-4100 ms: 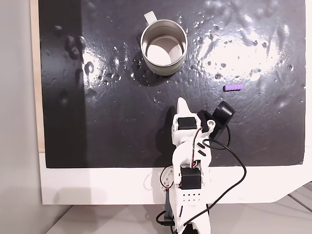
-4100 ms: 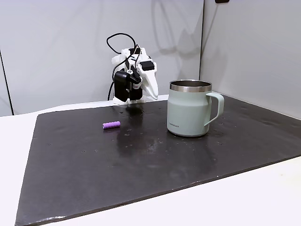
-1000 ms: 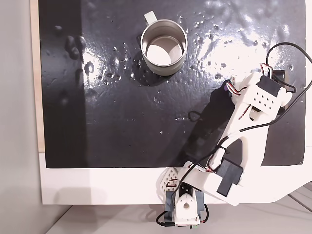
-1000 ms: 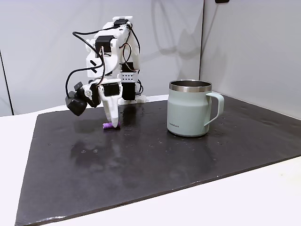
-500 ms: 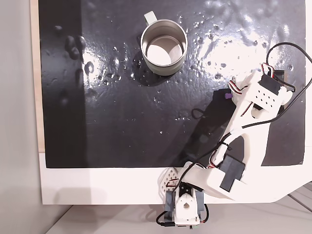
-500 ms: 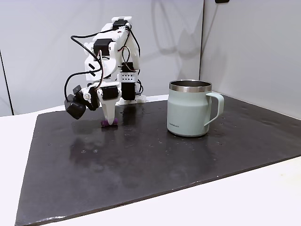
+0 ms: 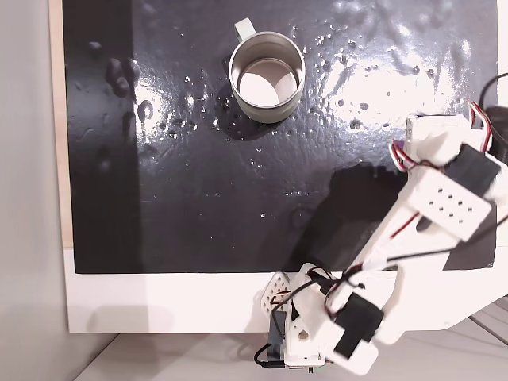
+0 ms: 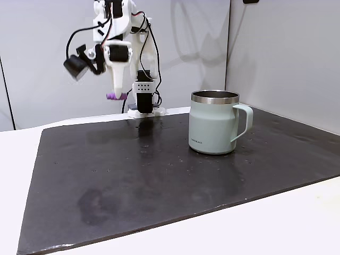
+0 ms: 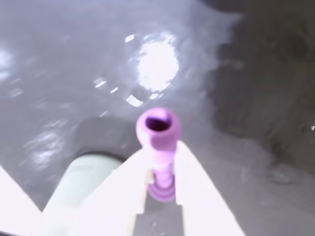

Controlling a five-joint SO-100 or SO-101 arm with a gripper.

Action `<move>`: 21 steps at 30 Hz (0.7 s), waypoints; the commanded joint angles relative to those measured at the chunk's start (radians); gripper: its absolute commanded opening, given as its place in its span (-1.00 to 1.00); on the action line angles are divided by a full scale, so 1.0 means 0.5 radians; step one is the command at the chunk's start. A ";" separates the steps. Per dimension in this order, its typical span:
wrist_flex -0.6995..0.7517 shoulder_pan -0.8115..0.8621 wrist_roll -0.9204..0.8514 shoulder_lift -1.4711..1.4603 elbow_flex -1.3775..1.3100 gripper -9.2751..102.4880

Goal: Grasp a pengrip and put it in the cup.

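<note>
Pengrip [image 9: 158, 142] clamped in the raised gripper [image 8: 115, 95]
In the wrist view its long axis runs along the fingers, open end forward (lower end visible between them).

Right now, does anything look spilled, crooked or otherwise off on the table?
Nothing stands out. The cup stands upright on the dark mat, which is only shiny and dimpled. The purple grip is clamped between the fingers, lifted clear of the mat.

Raised arm [image 8: 125, 32], fingers [image 9: 197, 187] clamped together
</note>
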 commanded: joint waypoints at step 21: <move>0.405 -0.497 0.601 -0.141 -1.408 -0.83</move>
